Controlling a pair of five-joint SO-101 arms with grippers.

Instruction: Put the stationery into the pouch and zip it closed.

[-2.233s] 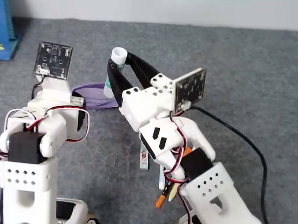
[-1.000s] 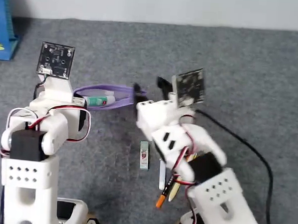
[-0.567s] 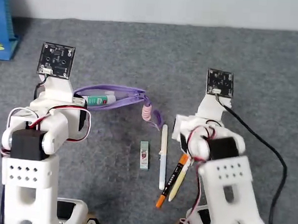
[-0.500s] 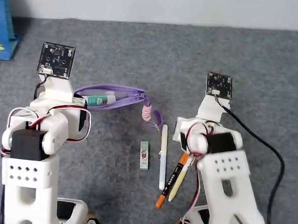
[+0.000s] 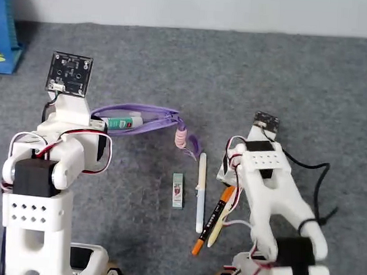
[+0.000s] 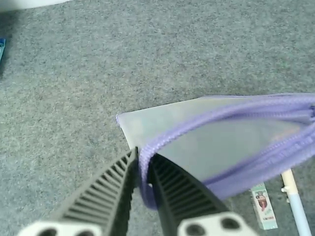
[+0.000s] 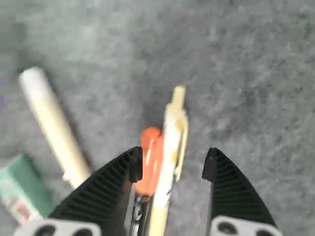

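**Step in hand:** loading, judged partly done. One tube (image 5: 121, 122) lies inside the pouch (image 5: 149, 111), and the pouch mouth is unzipped.

**Outstanding items:** a green packet (image 5: 177, 190), a white pen (image 5: 200, 191), an orange marker (image 5: 213, 220) and a yellow pen (image 5: 224, 215) lie near the pouch's open end, outside it. The marker and yellow pen touch each other and are the farthest from the pouch.

**Left gripper (image 6: 141, 158):** pinches the purple zip edge at the pouch's far corner, away from the loose items.

**Right gripper (image 7: 173, 157):** spread wide, with one finger on either side of the marker and yellow pen, apparently gripping neither.

**Next move, as judged:** lower and close on one of the pair, then carry it to the pouch mouth. Because the two touch, the grip may take both or squeeze one aside.

**View comparison:** the high view gives the tube in the pouch and the whole layout, but the arms cover both fingertips there. The left wrist view supplies the pinch on the zip, and the right wrist view the open straddle.
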